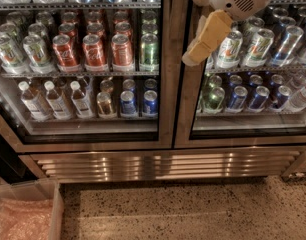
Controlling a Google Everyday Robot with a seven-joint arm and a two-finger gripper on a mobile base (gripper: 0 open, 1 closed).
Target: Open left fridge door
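- Since the job is to swing the left fridge door [88, 74] open, the gripper [197, 53] hangs at the upper right of the view. It sits in front of the steel uprights where the two doors meet, probably lined up for that door's free edge. It is parted wide, though whether it touches the steel cannot be told, and it seems to carry nothing.
- Just left of the gripper runs the left door's brushed frame, and its glass pane stretches further left. This door looks closed, flush with its neighbour.
- Behind the gripper and to its right, the right door [253, 129] shows green-white cans [229, 49], with blue cans [258, 98] one shelf lower.
- Further left, behind the left pane, red cola cans [93, 51] stand in upright rows at about the gripper's height, labels outward as if for display. A green can [149, 49] stands on the side nearest the gripper.
- Below and to the left of it, a lower shelf holds clear bottles [55, 100] with white caps.
- Well below the gripper, a louvred steel grille [163, 165] runs above the speckled floor [193, 209].
- Farthest off, down-left, a clear plastic bin [56, 209] holds something pale pink and crinkled, which cannot be identified.
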